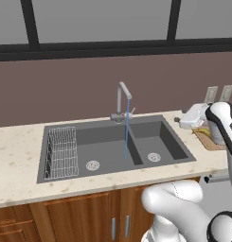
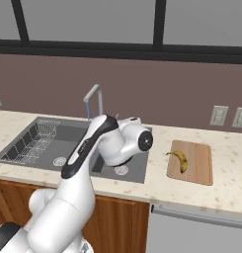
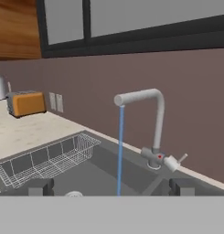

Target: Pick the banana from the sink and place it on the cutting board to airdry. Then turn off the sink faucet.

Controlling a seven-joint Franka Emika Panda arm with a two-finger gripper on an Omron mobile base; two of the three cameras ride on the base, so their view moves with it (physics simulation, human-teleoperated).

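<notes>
Fingers [image 3: 111,187] spread wide and empty at six o'clock in the hand view, poised over the sink [image 3: 86,171]. Beyond them the water stream [image 3: 120,151] runs, the faucet [image 3: 154,128] at one o'clock with its lever [image 3: 177,161] sticking out at three. The banana [image 2: 181,160] lies on the cutting board [image 2: 199,168]. Risk: a misaligned approach could clip the spout or slide off that thin lever, leaving water on

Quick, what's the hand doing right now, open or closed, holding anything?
Hand: open and empty, pointed at the faucet; the banana lies on the board.
</notes>
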